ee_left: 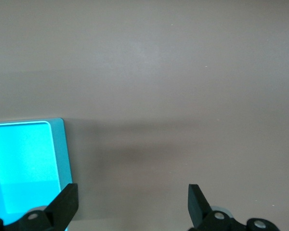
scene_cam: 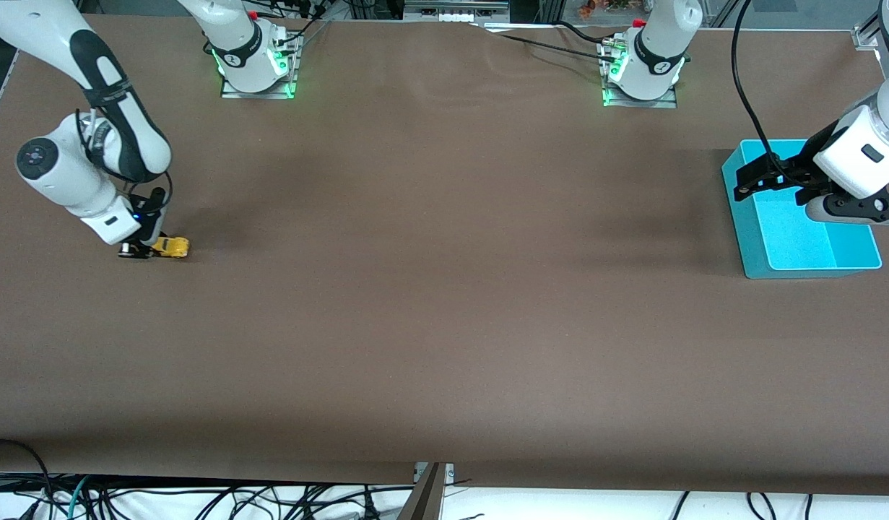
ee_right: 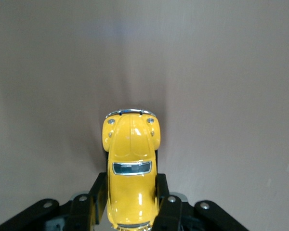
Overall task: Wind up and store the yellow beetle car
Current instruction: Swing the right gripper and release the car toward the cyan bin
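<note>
The yellow beetle car (scene_cam: 171, 247) sits on the brown table at the right arm's end. My right gripper (scene_cam: 154, 244) is low at the table and shut on the car's rear half. In the right wrist view the car (ee_right: 131, 163) fills the gap between the black fingers (ee_right: 164, 197), its hood pointing away from the wrist. The cyan bin (scene_cam: 801, 238) stands at the left arm's end. My left gripper (scene_cam: 744, 182) is open and empty, held over the bin's edge; the bin's corner shows in the left wrist view (ee_left: 29, 163).
The brown table (scene_cam: 444, 289) stretches bare between car and bin. The two arm bases (scene_cam: 256, 65) stand along the edge farthest from the front camera. Cables hang below the table's near edge.
</note>
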You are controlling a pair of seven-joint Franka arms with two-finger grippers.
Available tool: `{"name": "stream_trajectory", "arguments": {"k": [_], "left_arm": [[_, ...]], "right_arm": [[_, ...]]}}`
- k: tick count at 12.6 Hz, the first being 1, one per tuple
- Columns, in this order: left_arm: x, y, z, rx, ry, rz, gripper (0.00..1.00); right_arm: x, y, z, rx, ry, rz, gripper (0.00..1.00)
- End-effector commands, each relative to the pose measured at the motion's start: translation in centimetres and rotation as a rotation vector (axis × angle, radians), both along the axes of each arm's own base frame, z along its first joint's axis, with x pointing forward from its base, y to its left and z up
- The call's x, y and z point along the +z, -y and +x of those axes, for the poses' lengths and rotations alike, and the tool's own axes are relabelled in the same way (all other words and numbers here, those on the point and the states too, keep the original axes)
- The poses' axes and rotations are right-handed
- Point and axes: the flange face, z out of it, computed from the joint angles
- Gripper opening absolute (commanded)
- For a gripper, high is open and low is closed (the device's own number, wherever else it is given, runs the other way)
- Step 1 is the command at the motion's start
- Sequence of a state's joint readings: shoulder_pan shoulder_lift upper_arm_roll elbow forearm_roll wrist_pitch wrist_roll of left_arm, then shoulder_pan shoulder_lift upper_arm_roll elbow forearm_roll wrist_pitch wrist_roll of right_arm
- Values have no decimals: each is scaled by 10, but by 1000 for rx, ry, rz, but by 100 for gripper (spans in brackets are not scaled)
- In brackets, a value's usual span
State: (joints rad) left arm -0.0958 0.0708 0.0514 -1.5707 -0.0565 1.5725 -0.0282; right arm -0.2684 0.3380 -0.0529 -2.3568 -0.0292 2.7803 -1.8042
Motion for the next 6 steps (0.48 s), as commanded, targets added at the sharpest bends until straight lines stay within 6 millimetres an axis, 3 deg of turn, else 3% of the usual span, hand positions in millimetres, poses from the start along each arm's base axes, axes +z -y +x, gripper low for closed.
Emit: {"name": "stream_trajectory", "arguments": {"k": [1, 3, 4, 5, 6], "left_arm": [[2, -1, 0, 37, -3, -16, 100], [2, -2, 0, 38, -7, -15, 100], [1, 0, 0, 35, -9, -15, 100], [-2, 1, 1, 36, -14, -14, 100], [-7, 1, 3, 38, -23, -10, 100]], "right_arm": [[-19, 11, -9, 0, -29, 11, 27], [-17, 9, -6, 1, -20, 10, 37], [-15, 8, -5, 1, -17, 10, 63], [-9, 8, -1, 4, -5, 6, 100], [0, 4, 5, 16, 10, 4, 100]]}}
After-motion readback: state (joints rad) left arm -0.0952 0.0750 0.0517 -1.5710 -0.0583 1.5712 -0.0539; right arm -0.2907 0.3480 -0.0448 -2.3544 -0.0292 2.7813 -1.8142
